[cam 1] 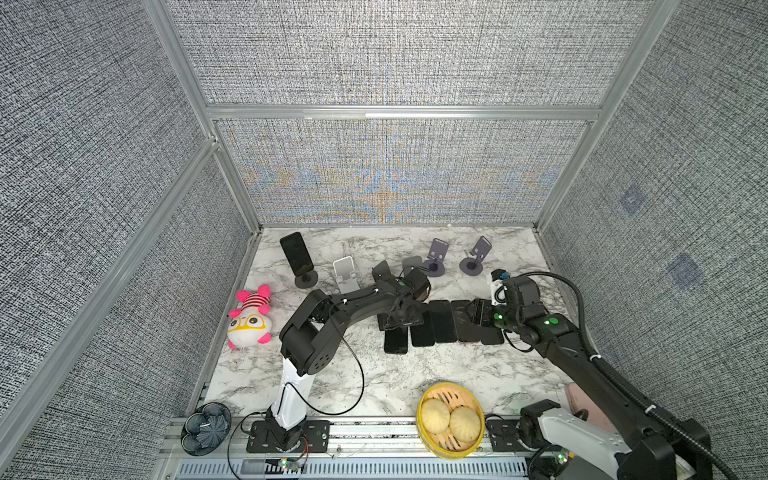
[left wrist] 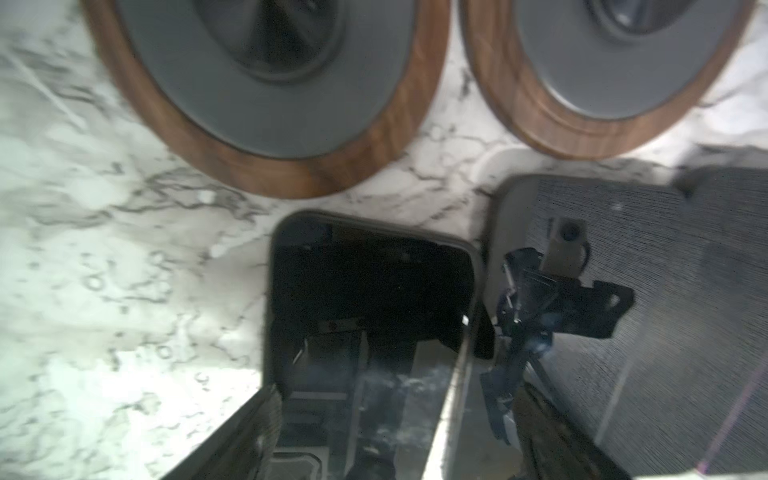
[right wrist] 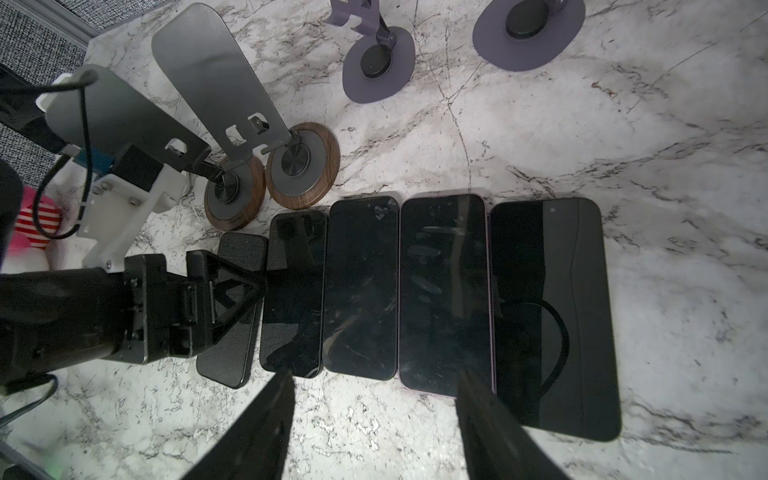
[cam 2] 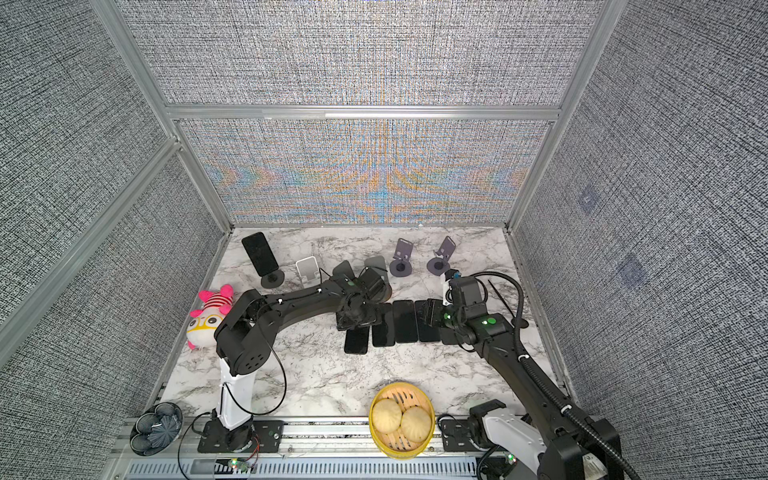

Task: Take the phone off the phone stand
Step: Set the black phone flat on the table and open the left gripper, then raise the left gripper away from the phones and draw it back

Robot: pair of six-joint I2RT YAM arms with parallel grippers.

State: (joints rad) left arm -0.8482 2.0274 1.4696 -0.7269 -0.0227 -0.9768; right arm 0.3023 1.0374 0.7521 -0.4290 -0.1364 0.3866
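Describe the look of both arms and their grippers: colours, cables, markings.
Left arm: black links, white base link, and a thin black cable held with white ties. Right arm: black with a white base link, a ribbed black hose and round green dots. Each wrist carries a white camera bracket. Left gripper and right gripper: black, with tapering fingers.

Top views bright, even light. Rainbow ripples on grey woven back wall (cam 1: 390,174); lines bend near edges. My left wrist view smeary: round wood-rimmed grey disc (left wrist: 266,83) blurry. Right wrist view sharp: shiny black phone screens (right wrist: 440,291) mirror things, white marble tabletop (right wrist: 665,208) glares.
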